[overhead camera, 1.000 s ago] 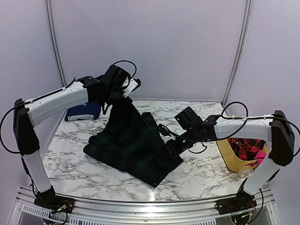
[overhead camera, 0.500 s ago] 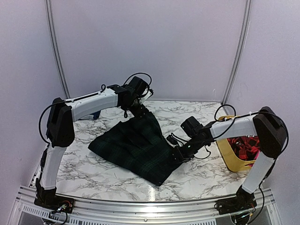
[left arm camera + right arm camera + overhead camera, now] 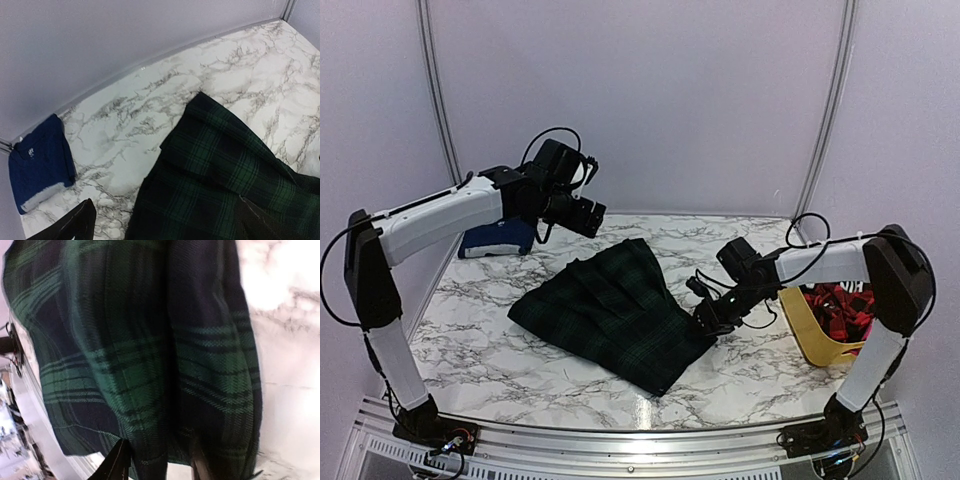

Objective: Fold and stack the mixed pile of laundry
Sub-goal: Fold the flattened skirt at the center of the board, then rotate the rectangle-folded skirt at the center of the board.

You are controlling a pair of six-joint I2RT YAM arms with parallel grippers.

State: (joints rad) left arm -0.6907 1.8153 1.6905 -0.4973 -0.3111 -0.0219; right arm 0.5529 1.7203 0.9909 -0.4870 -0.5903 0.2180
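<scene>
Plaid garment lies spread flat on the middle of the tabletop. Left gripper hangs above the garment's far-left side, fingers spread wide and holding nothing. Right gripper sits low at the garment's right edge, fingers parted over the plaid. Navy cloth lies folded, well to the garment's far left. Yellow tub stands right of the garment.

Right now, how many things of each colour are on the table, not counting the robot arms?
Green-and-navy plaid garment: 1
Navy-blue cloth: 1
Yellow tub: 1
Total: 3, plus the red pieces inside the tub, which are too bunched up to count.
</scene>
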